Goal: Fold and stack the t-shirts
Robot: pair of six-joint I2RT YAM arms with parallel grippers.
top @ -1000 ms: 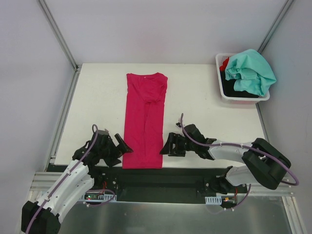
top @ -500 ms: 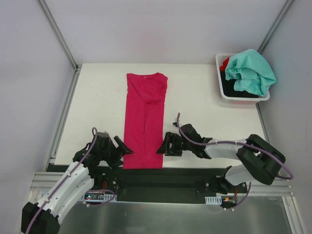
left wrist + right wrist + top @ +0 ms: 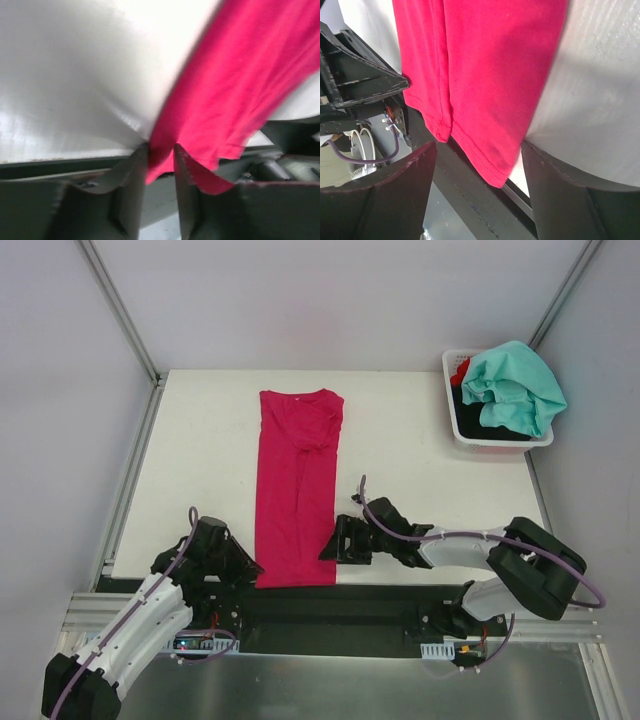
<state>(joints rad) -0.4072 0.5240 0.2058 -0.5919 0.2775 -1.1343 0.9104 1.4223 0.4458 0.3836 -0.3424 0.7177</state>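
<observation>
A magenta-pink t-shirt lies folded into a long strip down the middle of the white table. Its near hem hangs over the front edge. My left gripper sits at the hem's near left corner. In the left wrist view the pink cloth is pinched in the narrow gap of the left gripper. My right gripper is at the near right corner and stands open. Its fingers straddle the hem corner without touching it. A teal-mint t-shirt tops the basket, over red and black ones.
The white plastic basket stands at the table's far right corner. A black frame rail runs just below the front edge, under the hanging hem. Grey walls and metal posts close in the table on three sides.
The left gripper lowered onto the hem's left corner and closed down on it. The right gripper crept left until its open fingers straddled the right corner.
</observation>
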